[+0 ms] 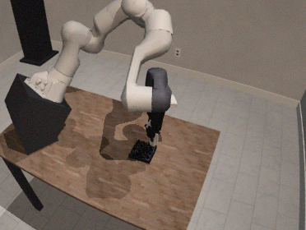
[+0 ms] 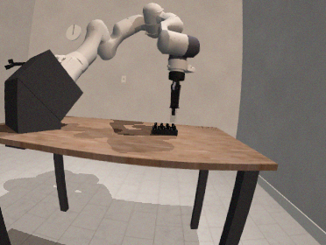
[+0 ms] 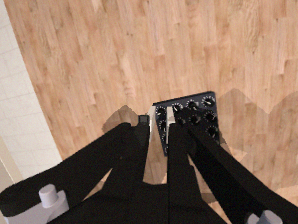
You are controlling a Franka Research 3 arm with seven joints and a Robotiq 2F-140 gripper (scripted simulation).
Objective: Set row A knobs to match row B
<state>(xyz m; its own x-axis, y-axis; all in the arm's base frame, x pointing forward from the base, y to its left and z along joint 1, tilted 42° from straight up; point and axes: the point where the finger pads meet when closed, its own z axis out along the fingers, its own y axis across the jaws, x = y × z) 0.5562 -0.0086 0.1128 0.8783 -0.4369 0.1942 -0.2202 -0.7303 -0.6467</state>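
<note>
The knob box is a small black box with rows of black knobs, standing on the wooden table. It also shows in the exterior view and in the wrist view. My gripper points straight down and hangs a little above the knobs at one end of the box. In the wrist view my fingers stand nearly shut with a narrow gap, over the box's left end column of knobs, and hold nothing. The knob lines and printed names are too small to read.
A large dark block carries the arm's base at the table's left end. The table edge runs at the left of the wrist view, with tiled floor beyond it.
</note>
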